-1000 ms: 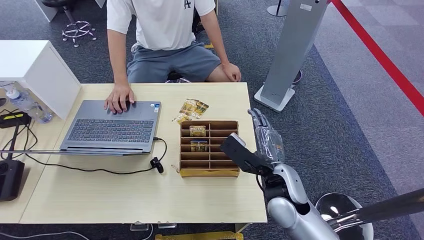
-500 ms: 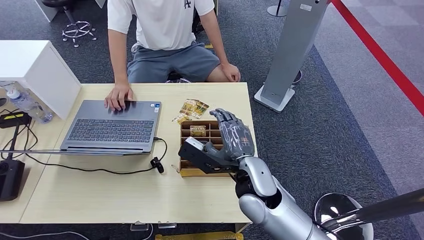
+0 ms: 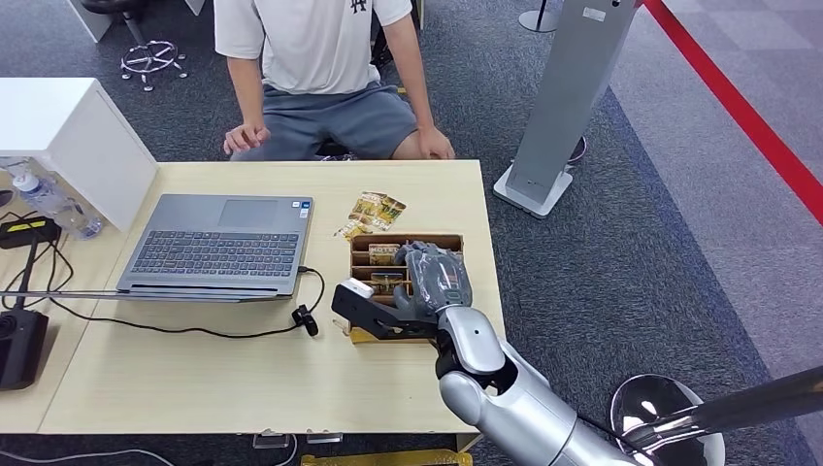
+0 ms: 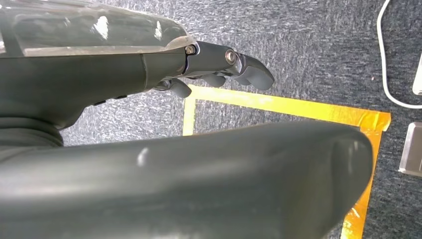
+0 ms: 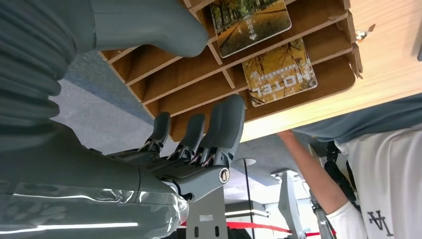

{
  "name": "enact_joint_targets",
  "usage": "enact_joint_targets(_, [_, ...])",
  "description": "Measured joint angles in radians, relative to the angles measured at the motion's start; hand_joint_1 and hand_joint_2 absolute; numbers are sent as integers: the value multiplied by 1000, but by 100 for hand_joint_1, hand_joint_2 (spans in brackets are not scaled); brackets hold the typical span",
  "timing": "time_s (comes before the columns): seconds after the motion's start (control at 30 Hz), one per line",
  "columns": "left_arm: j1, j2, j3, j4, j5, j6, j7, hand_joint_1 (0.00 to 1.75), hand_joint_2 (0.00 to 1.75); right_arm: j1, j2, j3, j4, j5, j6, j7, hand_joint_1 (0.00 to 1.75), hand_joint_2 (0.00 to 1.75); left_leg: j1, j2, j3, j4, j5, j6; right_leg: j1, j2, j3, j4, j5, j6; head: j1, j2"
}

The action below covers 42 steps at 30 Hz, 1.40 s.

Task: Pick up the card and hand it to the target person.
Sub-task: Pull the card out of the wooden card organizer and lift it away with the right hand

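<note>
A wooden slotted card box [image 3: 403, 336] stands on the table by its right edge. Two yellow cards lie in its slots, one [image 3: 383, 254] behind the other [image 3: 386, 282]; the right wrist view shows them as a "MOTEL" card [image 5: 281, 73] and a tree-lined card [image 5: 250, 20]. My right hand [image 3: 432, 277] hovers over the box, its fingers [image 5: 219, 129] and thumb apart, with nothing in it. More cards [image 3: 375, 209] lie loose on the table beyond the box. The person [image 3: 311, 58] sits across the table. My left hand [image 4: 164, 74] hangs over the carpet with fingers stretched out and empty.
An open laptop [image 3: 218, 248] lies left of the box, with a black cable [image 3: 194, 330] running in front of it. A white box [image 3: 68, 136], a bottle [image 3: 44, 199] and a black device [image 3: 19, 345] are at the far left. A grey stand [image 3: 563, 97] rises right of the table.
My right hand has swung left from beside the table's right edge to above the card box. The person's hand has lifted off the laptop and drawn back.
</note>
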Motion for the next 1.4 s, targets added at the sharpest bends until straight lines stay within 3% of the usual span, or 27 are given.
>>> enact_joint_targets(0.27, [0, -1, 0, 0, 0, 2, 0, 0, 0, -10, 12, 13, 46, 9, 5, 4, 68, 175, 0, 0, 0, 0, 0, 0, 0, 0, 0, 0, 0, 0, 0, 0])
enact_joint_targets(0.53, [1, -2, 0, 0, -1, 2, 0, 0, 0, -18, 23, 16, 77, 13, 10, 7, 84, 175, 0, 0, 0, 0, 0, 0, 0, 0, 0, 0, 0, 0, 0, 0])
enact_joint_targets(1.17, [1, -7, -3, 0, -3, 2, 6, 0, 0, -34, 50, 25, 145, 28, 13, 7, 70, 175, 0, 0, 0, 0, 0, 0, 0, 0, 0, 0, 0, 0, 0, 0])
enact_joint_targets(1.4, [0, -8, -9, 0, -3, 0, 7, 0, 0, -50, 63, 28, 156, 50, 18, 24, 75, 175, 0, 0, 0, 0, 0, 0, 0, 0, 0, 0, 0, 0, 0, 0])
